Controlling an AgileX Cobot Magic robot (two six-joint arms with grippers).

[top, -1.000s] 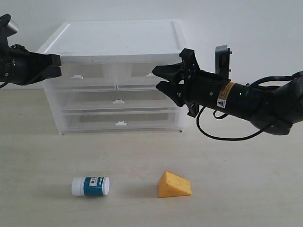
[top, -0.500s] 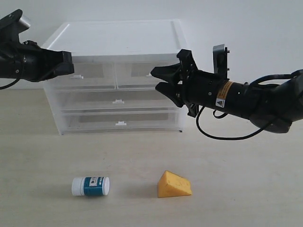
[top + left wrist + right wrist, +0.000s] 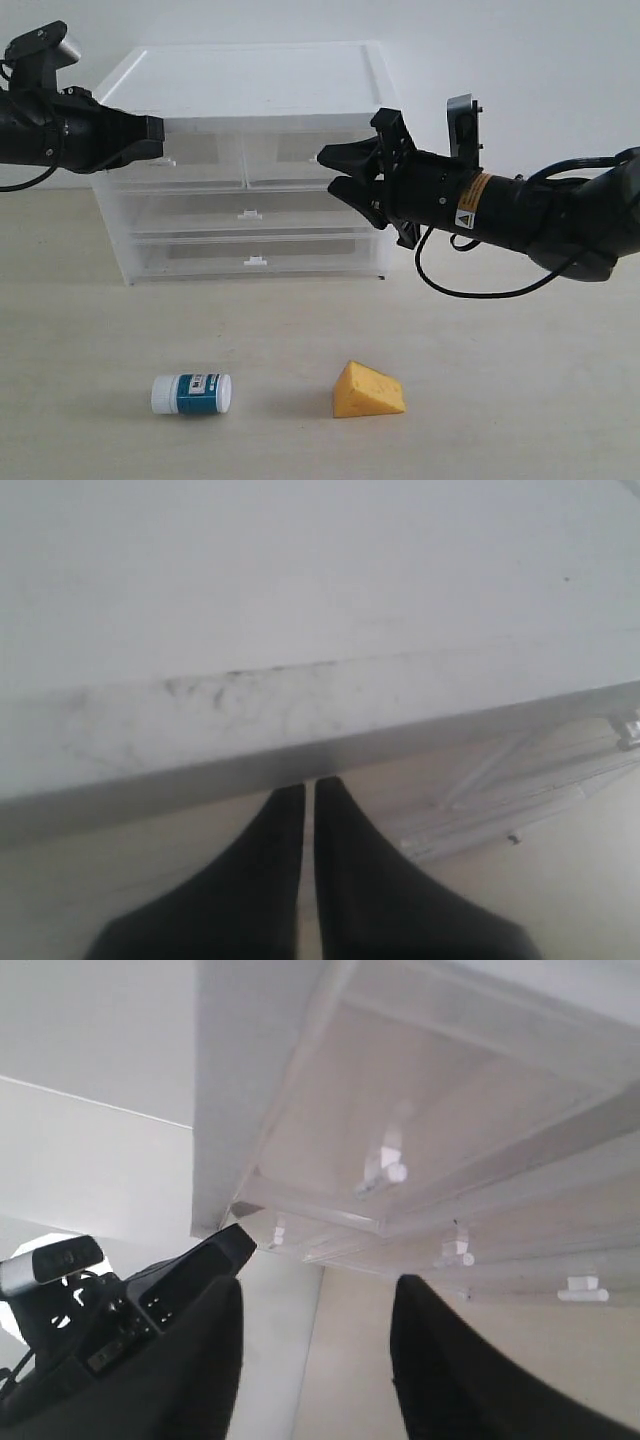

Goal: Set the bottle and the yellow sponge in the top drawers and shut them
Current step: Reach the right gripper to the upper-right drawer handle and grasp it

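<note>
The white bottle with a teal label lies on its side on the table at the front left. The yellow sponge sits to its right. Both top drawers, left and right, sit pushed into the white-topped cabinet. My left gripper is shut and empty, its tip just above the left drawer's handle. In the left wrist view that gripper is right under the cabinet's top edge. My right gripper is open and empty at the right drawer's handle. In the right wrist view the right gripper holds nothing.
Two full-width drawers sit shut below the top pair. A white wall stands behind the cabinet. The right arm's cable hangs over the table to the right of the cabinet.
My left gripper has moved right, from the cabinet's left corner to above the left top drawer's handle. The right gripper has barely moved. Bottle and sponge have not moved.
</note>
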